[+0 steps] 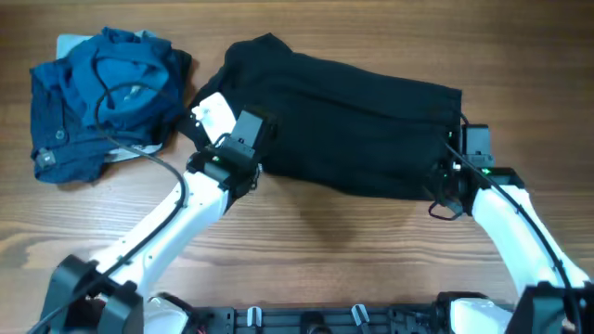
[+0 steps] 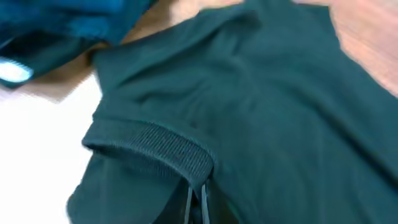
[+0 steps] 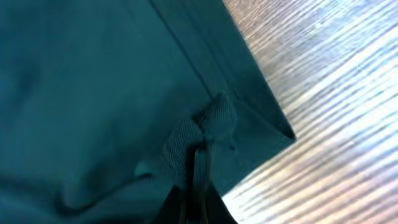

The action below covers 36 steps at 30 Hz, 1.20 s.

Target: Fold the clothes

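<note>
We count one black fabric garment with ribbed hems (image 1: 353,121) and one crumpled heap of blue cloth (image 1: 102,93), both on one brown wooden table (image 1: 325,232). We count two white robot arms: one left arm (image 1: 158,227), one right arm (image 1: 520,223).

the left arm (image 1: 153,232) and right arm (image 1: 520,223) reach in from the near edge, left gripper (image 1: 251,132) and right gripper (image 1: 455,150) low, each pinched closed.

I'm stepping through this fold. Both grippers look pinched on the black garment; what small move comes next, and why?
Probably lower both ends together a little and let go. The left gripper is shut on the ribbed band of the black garment, the right gripper on a bunched edge opposite, and the cloth is partly lifted off the table.
</note>
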### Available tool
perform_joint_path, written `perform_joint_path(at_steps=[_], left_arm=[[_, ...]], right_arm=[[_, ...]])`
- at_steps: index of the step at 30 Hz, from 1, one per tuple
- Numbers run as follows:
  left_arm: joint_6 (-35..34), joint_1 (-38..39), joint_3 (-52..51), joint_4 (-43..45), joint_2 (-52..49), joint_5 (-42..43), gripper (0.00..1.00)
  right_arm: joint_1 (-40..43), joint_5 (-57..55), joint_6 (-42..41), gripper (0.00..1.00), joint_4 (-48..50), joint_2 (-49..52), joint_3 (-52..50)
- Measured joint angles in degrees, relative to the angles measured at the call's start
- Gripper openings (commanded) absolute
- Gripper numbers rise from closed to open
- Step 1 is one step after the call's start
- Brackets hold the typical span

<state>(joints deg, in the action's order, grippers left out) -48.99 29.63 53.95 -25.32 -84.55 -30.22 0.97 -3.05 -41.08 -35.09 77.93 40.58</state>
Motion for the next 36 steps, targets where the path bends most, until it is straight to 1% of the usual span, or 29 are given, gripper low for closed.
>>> perform_joint_path(at_steps=[3, 5, 8, 15, 16, 17, 18, 19, 20, 21, 23, 24, 25, 27, 28, 30, 32, 33, 34, 35, 36], left_arm=[[3.37, 0.0, 0.02, 7.52, -1.51, -0.96, 0.04], [4.76, 0.0, 0.02, 10.51, -1.95, -1.51, 0.04], [5.42, 0.0, 0.02, 12.79, -3.41, -1.68, 0.04], [5.49, 0.0, 0.02, 17.18, -7.5, -1.75, 0.04], [5.49, 0.0, 0.02, 17.64, -8.0, -1.86, 0.04], [5.46, 0.0, 0.02, 18.53, -8.98, -2.34, 0.07], [5.46, 0.0, 0.02, 19.47, -9.42, -3.06, 0.18], [5.66, -0.11, 0.02, 20.15, -9.64, -3.93, 0.53], [5.9, -0.42, 0.02, 20.81, -9.64, -4.7, 0.72], [6.16, -0.94, 0.02, 21.16, -9.64, -5.09, 0.85], [6.88, -3.41, 0.02, 21.55, -9.64, -5.6, 1.0], [8.13, -4.46, 0.02, 21.68, -9.64, -5.73, 1.0], [10.84, -5.73, 0.02, 21.7, -9.62, -5.73, 1.0], [15.63, -6.47, 0.02, 20.94, -8.79, -4.07, 1.0], [17.84, -6.51, 0.02, 20.15, -7.78, -2.32, 0.99], [21.38, -6.51, 0.02, 18.25, -4.31, 2.29, 0.95], [22.93, -6.51, 0.07, 16.26, -1.44, 6.4, 0.8], [23.39, -6.51, 0.13, 15.02, -0.63, 8.0, 0.73], [23.89, -6.51, 0.15, 14.01, -0.28, 9.18, 0.54], [24.2, -6.51, 0.17, 12.76, -0.2, 10.27, 0.45], [24.44, -6.51, 0.17, 11.08, -0.2, 11.06, 0.3]], right_arm=[[0.0, -0.04, 0.46, 0.04, 3.72, 1.64, 0.0], [0.0, -0.04, 1.01, 0.05, 6.54, 1.64, 0.0], [0.0, -0.04, 2.36, 0.06, 10.93, 1.64, 0.0], [0.0, -0.07, 2.84, 0.07, 16.57, 3.17, 0.0], [0.0, -0.15, 2.86, 0.1, 16.83, 3.63, 0.0], [0.0, -0.46, 2.99, 0.13, 17.03, 4.39, 0.0], [0.0, -0.98, 3.26, 0.43, 17.38, 5.27, 0.0], [0.0, -1.42, 3.39, 0.73, 17.75, 5.86, 0.0], [0.0, -2.03, 3.43, 0.95, 18.82, 6.45, 0.0], [0.0, -2.49, 3.48, 0.99, 19.96, 6.78, 0.0], [0.0, -2.58, 5.09, 0.99, 21.51, 6.93, 0.02], [0.0, -2.36, 6.91, 0.99, 20.26, 6.97, 0.42], [0.0, -2.32, 8.28, 0.99, 19.21, 6.99, 1.11], [0.28, -0.55, 12.74, 0.98, 12.81, 7.26, 5.31], [0.44, 1.27, 15.91, 0.95, 10.93, 7.3, 8.02], [0.48, 6.01, 22.34, 0.92, 8.72, 7.3, 12.85], [0.11, 10.75, 27.76, 0.88, 5.81, 7.3, 14.84], [-0.48, 11.69, 28.94, 0.84, 4.46, 7.3, 14.97], [-2.43, 13.18, 30.67, 0.73, 2.64, 7.32, 14.97], [-2.84, 13.94, 31.21, 0.65, 2.08, 7.32, 14.97], [-5.77, 14.58, 31.93, 0.48, 1.88, 7.37, 14.97]])
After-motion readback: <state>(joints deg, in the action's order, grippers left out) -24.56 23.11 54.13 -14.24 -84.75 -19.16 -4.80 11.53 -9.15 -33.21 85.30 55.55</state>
